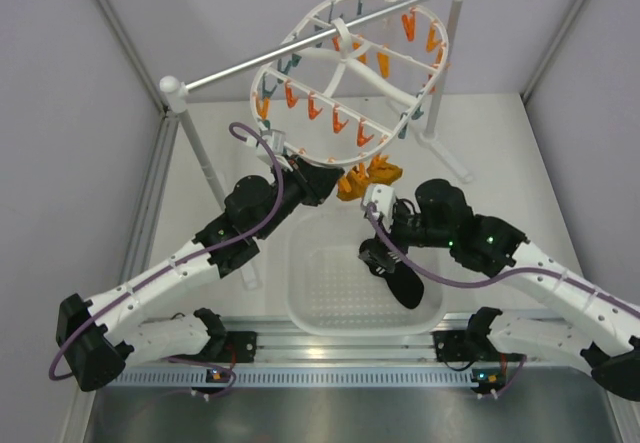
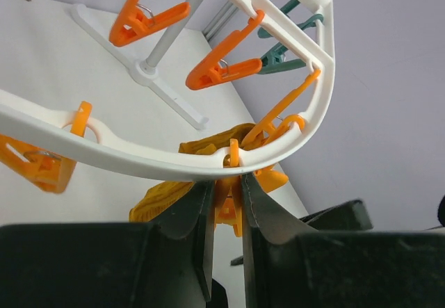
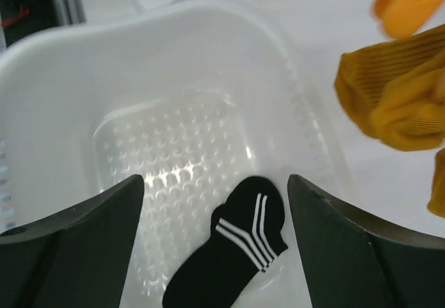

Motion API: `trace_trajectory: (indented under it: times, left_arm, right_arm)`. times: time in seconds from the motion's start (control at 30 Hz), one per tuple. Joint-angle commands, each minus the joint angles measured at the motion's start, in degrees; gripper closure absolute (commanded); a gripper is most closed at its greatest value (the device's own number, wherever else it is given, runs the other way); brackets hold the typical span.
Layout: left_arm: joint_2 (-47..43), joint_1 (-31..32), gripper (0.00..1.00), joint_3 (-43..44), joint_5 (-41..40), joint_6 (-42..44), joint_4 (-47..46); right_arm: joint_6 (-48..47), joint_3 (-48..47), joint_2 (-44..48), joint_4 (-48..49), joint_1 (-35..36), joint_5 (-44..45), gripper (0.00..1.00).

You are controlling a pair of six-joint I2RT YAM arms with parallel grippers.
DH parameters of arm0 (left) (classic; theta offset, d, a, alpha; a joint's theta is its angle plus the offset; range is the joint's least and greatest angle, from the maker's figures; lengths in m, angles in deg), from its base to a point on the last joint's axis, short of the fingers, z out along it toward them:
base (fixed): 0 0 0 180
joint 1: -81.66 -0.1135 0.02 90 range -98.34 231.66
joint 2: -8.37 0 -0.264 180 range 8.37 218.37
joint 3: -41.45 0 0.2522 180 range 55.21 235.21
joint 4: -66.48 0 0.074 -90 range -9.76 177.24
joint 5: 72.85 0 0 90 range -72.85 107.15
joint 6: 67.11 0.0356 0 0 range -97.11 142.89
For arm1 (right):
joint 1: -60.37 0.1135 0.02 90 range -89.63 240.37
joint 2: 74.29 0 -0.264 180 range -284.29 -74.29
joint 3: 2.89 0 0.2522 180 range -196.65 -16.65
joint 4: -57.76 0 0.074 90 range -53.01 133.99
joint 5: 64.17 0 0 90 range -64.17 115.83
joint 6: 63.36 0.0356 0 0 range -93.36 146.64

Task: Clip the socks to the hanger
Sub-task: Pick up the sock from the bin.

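Note:
The white oval hanger (image 1: 345, 63) hangs from the rod with orange and teal clothespins. My left gripper (image 1: 325, 181) is at its near rim (image 2: 139, 158), shut on an orange clothespin (image 2: 229, 207) hanging there. Two mustard-orange socks (image 1: 368, 179) hang bunched just beyond that pin; they also show in the left wrist view (image 2: 163, 197) and the right wrist view (image 3: 389, 99). My right gripper (image 1: 380, 253) is open (image 3: 215, 183) above a black sock with white stripes (image 3: 240, 252) lying in the basket (image 1: 405, 285).
A white perforated basket (image 1: 300, 303) sits at the near centre between the arms; its wall shows in the right wrist view (image 3: 139, 58). A silver rod (image 1: 300, 55) on white posts (image 1: 200, 153) crosses the back. Grey walls stand on both sides.

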Motion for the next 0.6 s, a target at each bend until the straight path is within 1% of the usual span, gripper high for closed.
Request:
trace_trajectory:
  times: [0.0,0.03,0.07,0.1,0.13,0.17,0.2,0.23,0.3,0.4,0.57]
  left_arm:
    - [0.2,-0.4,1.00,0.9,0.7,-1.3,-2.2]
    - [0.3,-0.3,1.00,0.9,0.8,-1.3,-2.5]
    - [0.3,-0.3,1.00,0.9,0.8,-1.4,-2.5]
    - [0.4,-0.3,1.00,0.9,0.8,-1.5,-2.5]
    - [0.4,-0.3,1.00,0.9,0.9,-1.5,-2.6]
    - [0.5,-0.3,1.00,0.8,0.8,-1.4,-2.8]
    - [0.5,-0.3,1.00,0.8,0.8,-1.4,-2.8]
    - [0.5,-0.3,1.00,0.7,0.7,-1.3,-2.8]
    - [0.5,-0.4,1.00,0.5,0.7,-1.3,-2.9]
    - [0.8,-0.3,1.00,0.4,0.6,-1.4,-3.2]
    - [0.9,-0.3,1.00,0.2,0.4,-1.2,-3.3]
  right_arm:
    - [-8.4,-3.0,-4.7,-11.3,0.0,-7.4,0.21]
    - [-9.5,-2.9,-5.9,-13.5,0.1,-7.6,0.26]
    - [-10.6,-2.8,-7.0,-14.3,0.0,-7.3,0.29]
    - [-12.1,-2.5,-9.2,-14.5,0.0,-6.7,0.29]
    - [-13.2,-2.2,-10.6,-16.5,0.2,-6.1,0.32]
    - [-14.1,-2.1,-11.9,-16.9,0.3,-5.3,0.35]
    - [-15.1,-1.3,-13.7,-16.8,0.4,-3.3,0.40]
    - [-15.8,-0.8,-14.4,-16.0,0.3,-2.2,0.41]
    - [-16.9,0.0,-16.8,-14.6,0.2,0.1,0.44]
    - [-15.9,0.5,-21.1,-11.8,0.3,2.3,0.47]
    - [-15.8,1.7,-28.7,-7.3,0.2,6.0,0.47]
